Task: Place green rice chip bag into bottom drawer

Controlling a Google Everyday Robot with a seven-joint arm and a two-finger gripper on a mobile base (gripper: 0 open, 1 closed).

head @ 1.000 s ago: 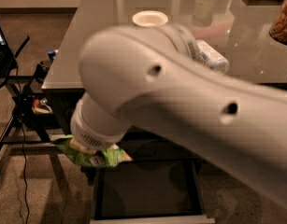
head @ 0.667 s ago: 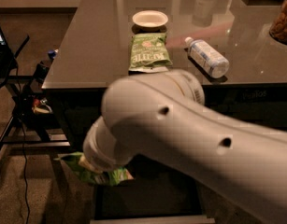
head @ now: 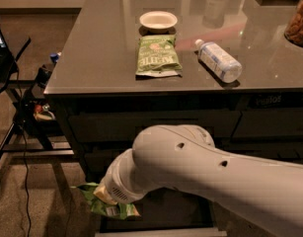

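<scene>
The green rice chip bag (head: 116,211) hangs at the end of my arm, low at the left front corner of the bottom drawer (head: 161,231). That drawer is pulled open, dark inside, with a pale front rim. My gripper (head: 105,197) is mostly hidden behind my white wrist. It is shut on the bag and holds it over the drawer's left edge. The bag sticks out partly to the left of the drawer. My thick white arm covers much of the drawer's right side.
On the grey counter lie a flatter olive-green bag (head: 158,56), a white bowl (head: 158,19) and a water bottle (head: 219,60) on its side. A snack jar (head: 298,19) stands at the far right. A stand with cables (head: 22,112) is at the left.
My arm has dropped lower and uncovered the counter. The bag has gone down with it, to the level of the open bottom drawer.
</scene>
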